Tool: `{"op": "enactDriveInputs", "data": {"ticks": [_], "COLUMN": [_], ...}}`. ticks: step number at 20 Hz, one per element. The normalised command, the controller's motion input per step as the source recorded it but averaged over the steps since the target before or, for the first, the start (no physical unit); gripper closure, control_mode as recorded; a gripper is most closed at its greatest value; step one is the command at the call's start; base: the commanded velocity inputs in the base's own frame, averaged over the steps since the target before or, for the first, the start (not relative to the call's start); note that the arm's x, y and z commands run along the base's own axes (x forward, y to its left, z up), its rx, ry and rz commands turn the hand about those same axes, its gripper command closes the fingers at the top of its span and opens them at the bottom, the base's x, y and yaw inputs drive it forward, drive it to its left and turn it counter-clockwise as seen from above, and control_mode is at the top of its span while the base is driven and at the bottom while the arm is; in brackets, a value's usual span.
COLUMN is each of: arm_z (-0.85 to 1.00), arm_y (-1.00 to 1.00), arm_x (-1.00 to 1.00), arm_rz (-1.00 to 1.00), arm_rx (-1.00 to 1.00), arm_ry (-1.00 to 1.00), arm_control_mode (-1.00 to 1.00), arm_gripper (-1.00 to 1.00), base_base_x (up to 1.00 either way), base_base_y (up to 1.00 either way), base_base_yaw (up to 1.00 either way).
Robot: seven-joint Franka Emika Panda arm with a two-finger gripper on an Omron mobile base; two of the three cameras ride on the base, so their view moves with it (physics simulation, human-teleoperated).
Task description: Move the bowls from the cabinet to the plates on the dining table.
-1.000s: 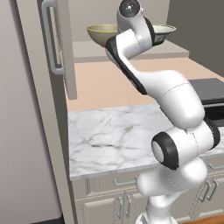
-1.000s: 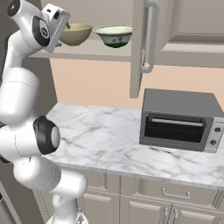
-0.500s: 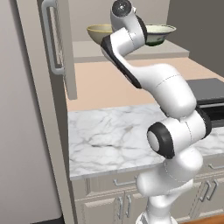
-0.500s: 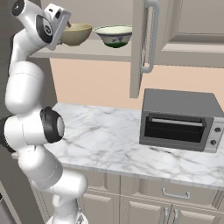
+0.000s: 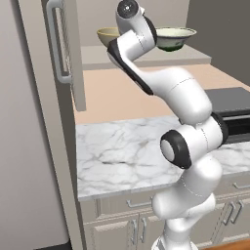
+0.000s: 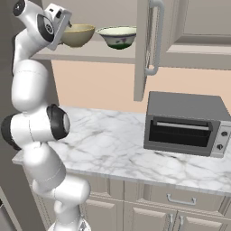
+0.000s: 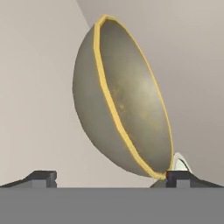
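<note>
Where cabinet (image 6: 149,49) opens, two bowls (image 6: 77,34) shelved (claw (image 7: 109,177) wide) — marble counter (image 6: 117,149) below

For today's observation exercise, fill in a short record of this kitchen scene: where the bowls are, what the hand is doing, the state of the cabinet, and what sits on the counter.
Bowls: an olive bowl and a white and green bowl, side by side on the cabinet shelf
Hand: hand open, raised to the olive bowl, fingers either side of it, nothing held
Cabinet: door swung open, long metal handle
Counter: marble top with a toaster oven at its right
Task progress: no bowl lifted yet
</note>
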Motion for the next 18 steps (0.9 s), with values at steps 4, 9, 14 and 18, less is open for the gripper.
{"op": "enactDriveInputs", "data": {"ticks": [4,9,14,18], "arm_z": [0.0,-0.04,-0.1,-0.02], "arm_y": [0.05,0.02,0.02,0.0], "arm_x": [0.25,0.24,0.19,0.26], "arm_rz": [0.0,0.0,0.0,0.0], "arm_rx": [-0.01,0.0,0.0,0.0], "arm_ry": [0.0,0.0,0.0,0.0], "arm_control_mode": [-1.0,-1.0,-1.0,-1.0], "arm_gripper": [-1.0,-1.0,-1.0,-1.0], "base_base_x": [0.0,0.0,0.0,0.0], "base_base_y": [0.0,0.0,0.0,0.0], "base_base_yaw": [0.0,0.0,0.0,0.0]}}
